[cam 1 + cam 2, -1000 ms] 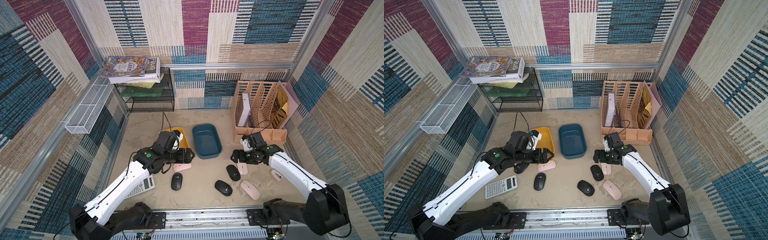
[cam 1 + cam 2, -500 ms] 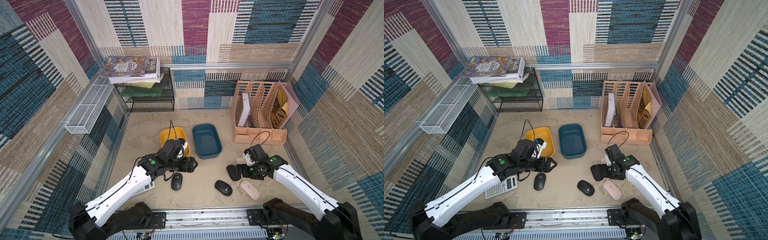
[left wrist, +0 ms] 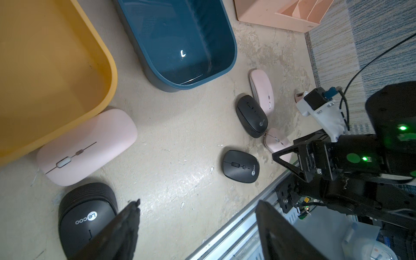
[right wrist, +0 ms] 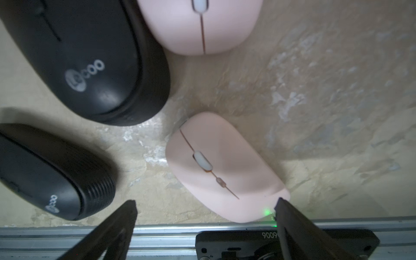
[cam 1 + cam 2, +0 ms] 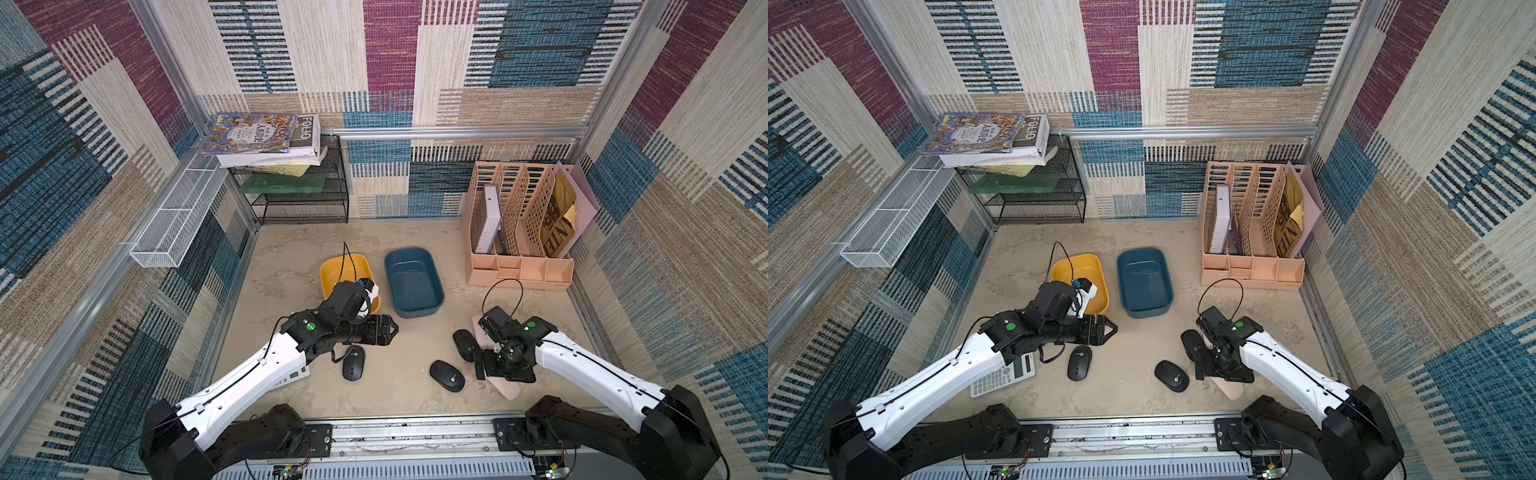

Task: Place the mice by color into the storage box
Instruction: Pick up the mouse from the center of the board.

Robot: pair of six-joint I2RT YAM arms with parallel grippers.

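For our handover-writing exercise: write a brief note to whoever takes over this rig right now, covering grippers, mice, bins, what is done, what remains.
Left gripper open, empty, beside a black mouse.
Right gripper open, empty, at a pink mouse.
Yellow bin and blue bin hold nothing.
Also outside the bins: two more pink mice, two more black mice.
Done: nothing sorted.
To do: every mouse, by color.

The black mice bear a small white logo; the pink mice are pale, with a white wheel. The yellow tub is mustard, the blue tub dark teal. The surface is mottled beige; the walls show woven maroon, blue and cream striped patches.
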